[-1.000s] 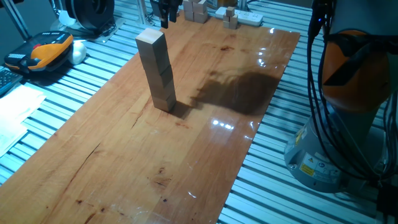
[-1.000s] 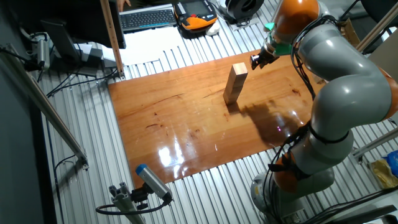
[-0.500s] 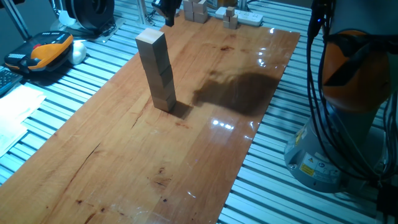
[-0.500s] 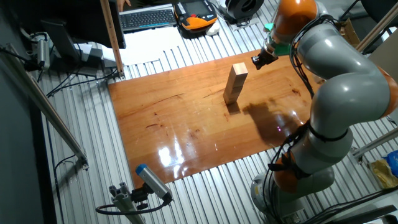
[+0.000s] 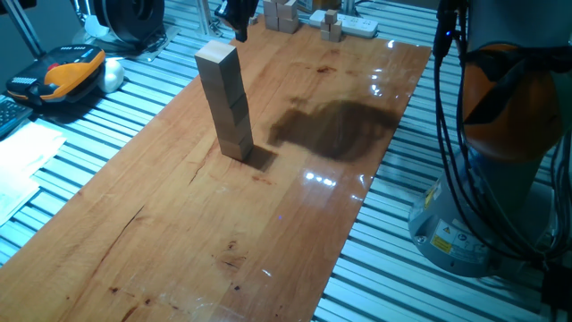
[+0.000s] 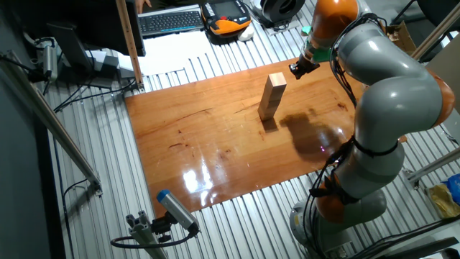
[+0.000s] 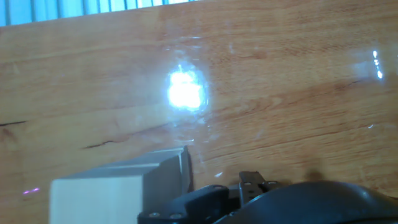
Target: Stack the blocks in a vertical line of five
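A stack of pale wooden blocks (image 5: pixel 226 101) stands upright near the middle of the glossy counter (image 5: pixel 295 224), toward one long edge. The end effector (image 6: pixel 296 70) hangs above, beside the stack's top; whether its fingers are apart cannot be told.

Grey-and-orange arm (image 6: pixel 392 86) bent over from base, reaching toward table's far side. Gripper (image 6: pixel 296 69) pointing down, hanging in air; finger spacing unclear.
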